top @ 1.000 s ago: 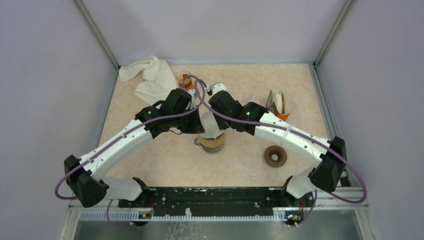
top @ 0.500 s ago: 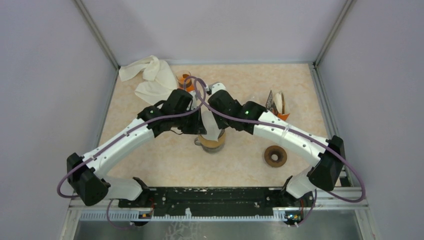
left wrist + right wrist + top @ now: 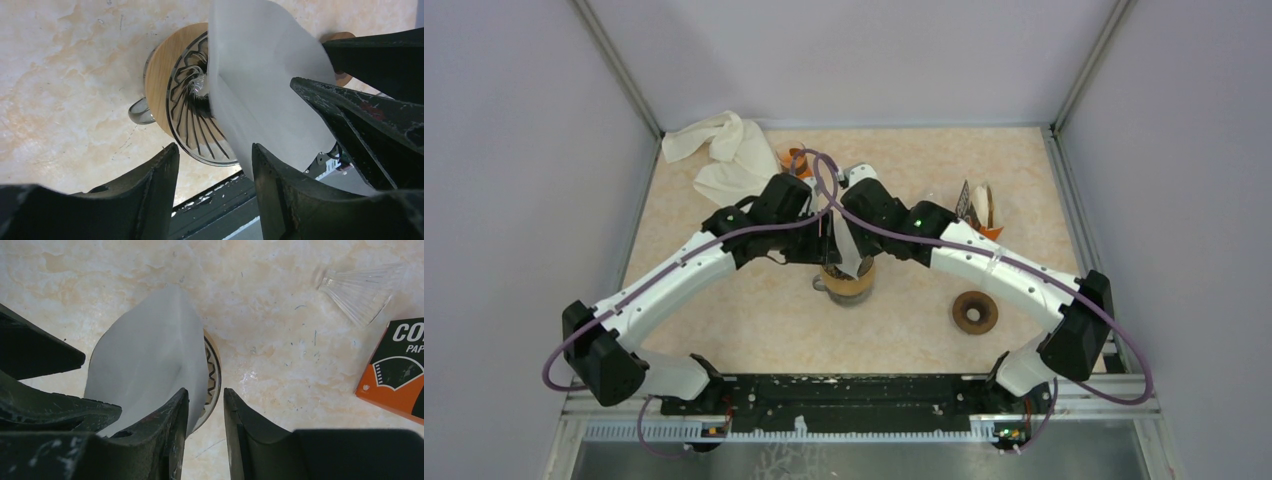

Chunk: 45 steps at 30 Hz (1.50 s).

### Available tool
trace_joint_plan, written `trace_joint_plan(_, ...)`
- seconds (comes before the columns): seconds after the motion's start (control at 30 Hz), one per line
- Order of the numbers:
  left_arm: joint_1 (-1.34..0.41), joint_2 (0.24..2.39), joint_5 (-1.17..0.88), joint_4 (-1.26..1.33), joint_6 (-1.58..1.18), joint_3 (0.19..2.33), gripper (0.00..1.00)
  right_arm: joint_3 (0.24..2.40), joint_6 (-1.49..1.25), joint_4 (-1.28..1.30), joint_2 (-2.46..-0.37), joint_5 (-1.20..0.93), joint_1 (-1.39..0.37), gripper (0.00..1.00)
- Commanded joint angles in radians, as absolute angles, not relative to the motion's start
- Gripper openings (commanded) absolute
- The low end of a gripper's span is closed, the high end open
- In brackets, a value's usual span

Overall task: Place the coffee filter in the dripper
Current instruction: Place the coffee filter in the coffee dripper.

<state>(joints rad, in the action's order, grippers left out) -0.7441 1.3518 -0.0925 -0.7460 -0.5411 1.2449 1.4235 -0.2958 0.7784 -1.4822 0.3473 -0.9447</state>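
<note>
Smooth white paper filter, ribbed glass dripper

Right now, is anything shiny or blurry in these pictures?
Left wrist view: the glass dripper glints along its ribs; the filter looks bright and plain. Right wrist view: jaws loom huge and dark at the bottom. Top view: soft even light, only faint shadows.

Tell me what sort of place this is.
Probably a robot test booth set up for coffee making: plain walls close in a marbled table, and a glass dripper and a white coffee filter are mid-table.
</note>
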Motion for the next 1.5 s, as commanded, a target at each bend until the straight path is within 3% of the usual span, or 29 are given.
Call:
trace_joint_plan(0.0,-0.741,1.369,-0.059,-0.768,-0.518,1.28,0.64,1.462,-0.269,0.758,-1.487,0.36,-0.944,0.34)
trace_joint_plan(0.27,-0.741,1.394,-0.026,-0.799,-0.506,1.273,0.69,1.412,-0.265,0.759,-1.473,0.373,-0.938,0.4)
trace_joint_plan(1.47,-0.726,1.408,-0.022,-0.698,-0.516,1.185,0.7,1.295,-0.256,0.66,-1.422,0.31,-0.896,0.42)
